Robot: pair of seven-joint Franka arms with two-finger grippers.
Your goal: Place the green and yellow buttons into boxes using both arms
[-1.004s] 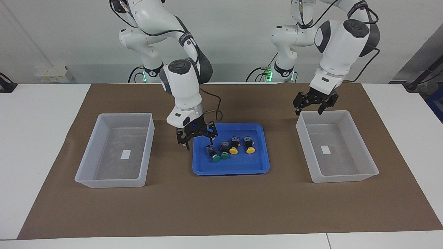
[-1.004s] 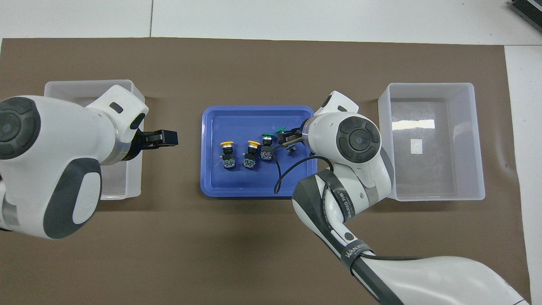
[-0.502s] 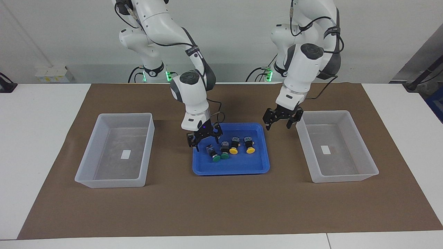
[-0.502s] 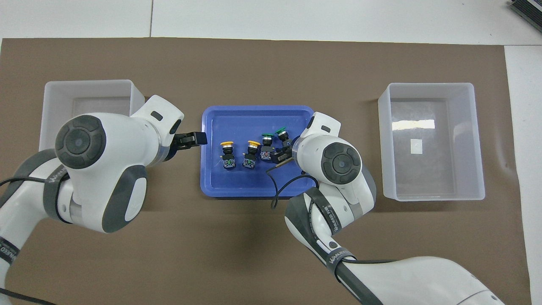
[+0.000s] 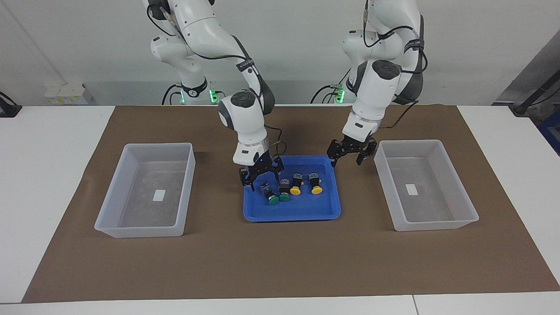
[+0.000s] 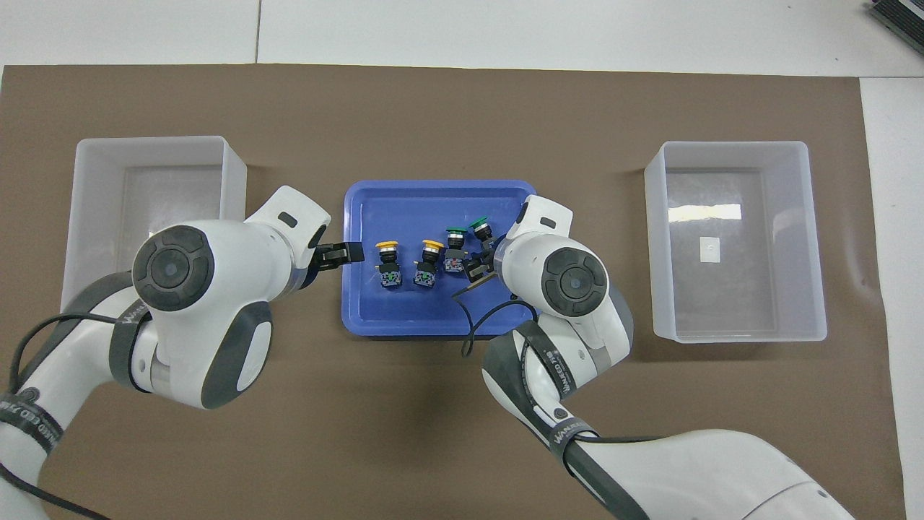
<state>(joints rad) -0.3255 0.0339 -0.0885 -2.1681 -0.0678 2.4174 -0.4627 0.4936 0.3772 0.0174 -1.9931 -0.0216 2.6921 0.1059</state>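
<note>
The right arm bends steeply down, its right gripper point(image 5: 260, 178) low in the blue tray point(image 5: 292, 212), fingers spread astride the outer green button point(image 5: 267, 194) without closing on it. The second green button point(image 5: 283, 191) and both yellow buttons point(image 5: 306, 185) lie just beside it (all in one row). The left gripper point(image 5: 347, 156), jaws apart and empty, hangs over the tray's edge; a second ago it was over the box point(image 5: 424, 185) at its end. The other box point(image 5: 146, 190) holds only a label.

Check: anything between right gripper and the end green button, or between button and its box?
Nothing visible. Right gripper hangs over that green button in the blue tray; only tray rim and bare mat lie toward the box.
</note>
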